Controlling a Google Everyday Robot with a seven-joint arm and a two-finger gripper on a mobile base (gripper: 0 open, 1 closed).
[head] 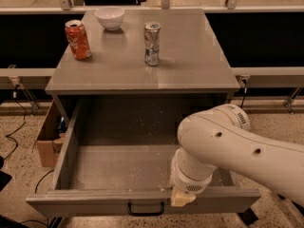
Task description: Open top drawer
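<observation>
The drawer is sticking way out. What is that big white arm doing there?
A robot arm is working on the top drawer, which is pulled far out. Its gripper sits at the drawer's front edge, just right of the black handle. A red can, a silver can and a white bowl stand on the cabinet top.

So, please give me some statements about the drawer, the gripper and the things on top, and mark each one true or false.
1. The top drawer is pulled open. True.
2. The gripper is at the drawer's back wall. False: it is at the front wall, just right of the black handle.
3. The red can lies on its side. False: it stands upright on the cabinet top.
4. The silver can stands to the right of the red can in the picture. True.
</observation>
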